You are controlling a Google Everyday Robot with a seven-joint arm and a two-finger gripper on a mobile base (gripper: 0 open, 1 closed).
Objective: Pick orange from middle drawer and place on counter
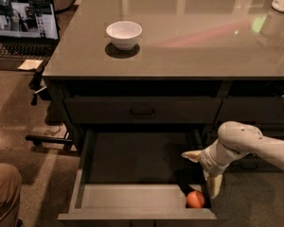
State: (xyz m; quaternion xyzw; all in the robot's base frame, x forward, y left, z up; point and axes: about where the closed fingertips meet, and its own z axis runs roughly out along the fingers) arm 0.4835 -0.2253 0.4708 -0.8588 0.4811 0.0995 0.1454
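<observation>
The orange (195, 199) lies in the front right corner of the open middle drawer (109, 198), against its front wall. My gripper (203, 170) hangs over the drawer's right side, just above and to the right of the orange, apart from it. Its two pale fingers are spread wide: one (191, 155) points left over the drawer, the other (214, 185) points down beside the right wall. It holds nothing. The counter (203, 41) is the glossy grey-brown top above the drawers.
A white bowl (124, 33) stands on the counter's left part. A closed drawer front (142, 110) sits just above the open drawer. A laptop (23, 27) is on a low surface at far left. A person's knee (2, 193) shows at bottom left.
</observation>
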